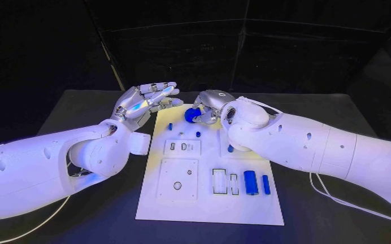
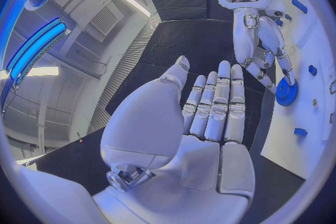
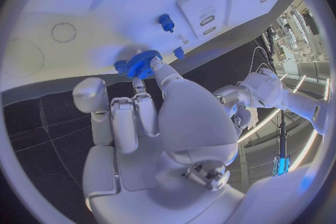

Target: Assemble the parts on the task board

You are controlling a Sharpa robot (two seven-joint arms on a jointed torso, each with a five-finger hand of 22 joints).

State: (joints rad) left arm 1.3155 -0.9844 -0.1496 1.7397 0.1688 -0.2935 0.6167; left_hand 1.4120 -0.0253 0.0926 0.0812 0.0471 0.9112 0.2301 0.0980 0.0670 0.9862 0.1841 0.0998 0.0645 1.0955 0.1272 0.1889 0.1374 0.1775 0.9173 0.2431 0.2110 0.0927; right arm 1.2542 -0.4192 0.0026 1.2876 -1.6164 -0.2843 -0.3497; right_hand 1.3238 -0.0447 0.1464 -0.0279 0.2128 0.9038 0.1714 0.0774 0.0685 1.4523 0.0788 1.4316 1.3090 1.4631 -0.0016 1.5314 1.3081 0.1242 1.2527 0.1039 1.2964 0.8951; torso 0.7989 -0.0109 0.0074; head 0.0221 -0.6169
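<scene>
The white task board [image 1: 212, 199] lies lengthwise in the middle of the black table. At its far end my right hand [image 1: 210, 105] pinches a blue gear [image 1: 192, 115] in its fingertips, low over the board. The right wrist view shows the gear [image 3: 139, 63] at the tips of that hand [image 3: 154, 117], against the board [image 3: 105, 0]. My left hand [image 1: 147, 101] hovers beside the board's far left corner, fingers straight and holding nothing. From the left wrist, the fingers point toward the right hand [image 2: 262, 47] and gear [image 2: 286, 91].
Two blue cylinders [image 1: 251, 182] [image 1: 265, 184] lie at the board's near right, beside rectangular slots. Small blue pegs [image 1: 170, 125] [image 1: 198, 134] [image 1: 230, 148] stand further up the board. Raised plates with holes [image 1: 178, 179] take up its near left. Black table surrounds the board.
</scene>
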